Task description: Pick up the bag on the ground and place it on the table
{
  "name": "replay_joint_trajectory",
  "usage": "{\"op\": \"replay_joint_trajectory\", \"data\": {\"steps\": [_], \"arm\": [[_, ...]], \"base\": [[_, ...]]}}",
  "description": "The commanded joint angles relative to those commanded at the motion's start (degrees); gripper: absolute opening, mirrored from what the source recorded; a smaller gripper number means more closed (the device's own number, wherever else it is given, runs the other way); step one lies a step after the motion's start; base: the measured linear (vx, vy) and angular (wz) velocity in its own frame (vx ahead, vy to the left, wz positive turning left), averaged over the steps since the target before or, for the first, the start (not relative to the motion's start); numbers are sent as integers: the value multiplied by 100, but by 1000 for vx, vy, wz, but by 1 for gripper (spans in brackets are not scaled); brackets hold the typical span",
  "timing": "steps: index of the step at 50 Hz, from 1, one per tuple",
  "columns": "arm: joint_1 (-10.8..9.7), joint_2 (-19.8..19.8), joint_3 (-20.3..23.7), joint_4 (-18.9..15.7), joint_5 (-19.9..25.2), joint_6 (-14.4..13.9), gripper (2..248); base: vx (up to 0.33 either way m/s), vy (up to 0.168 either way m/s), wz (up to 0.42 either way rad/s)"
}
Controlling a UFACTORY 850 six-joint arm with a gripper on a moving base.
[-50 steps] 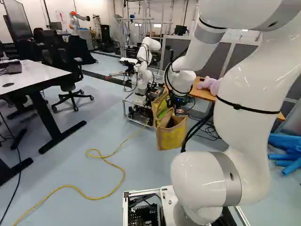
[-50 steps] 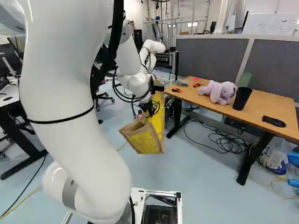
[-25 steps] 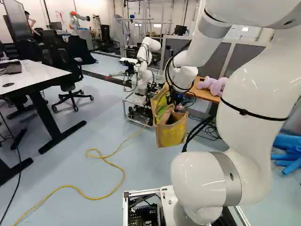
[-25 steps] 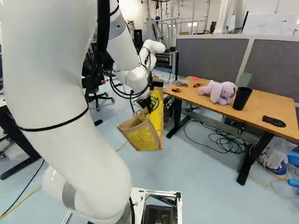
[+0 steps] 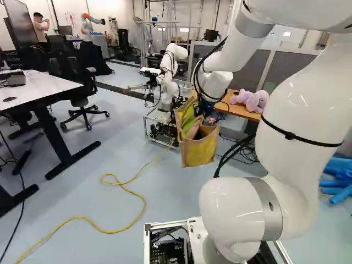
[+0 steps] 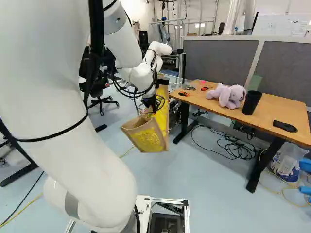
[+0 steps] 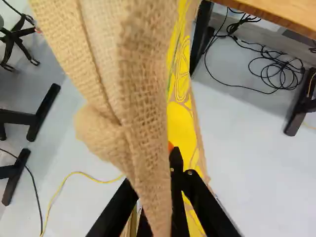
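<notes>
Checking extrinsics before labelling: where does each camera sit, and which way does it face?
Left base view: on the base, behind and left of the arm; looks ahead, slightly down, at the burlap bag. Arm and lowest joint right of middle.
Right base view: behind and right, similar heading; takes in the wooden table. Arm left of middle.
Wrist view: on the wrist, looking along the hand, past the bag to the floor. Only the hand shows.
Shared: base views share the plush elephant; all three, bag and wooden table.
</notes>
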Motion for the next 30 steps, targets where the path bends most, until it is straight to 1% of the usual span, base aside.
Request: {"op": "replay_joint_trajectory", "data": {"steps": [30], "arm": [[24, 336, -142, 0, -33, 0, 22]], "base": [[0, 0, 0]]}}
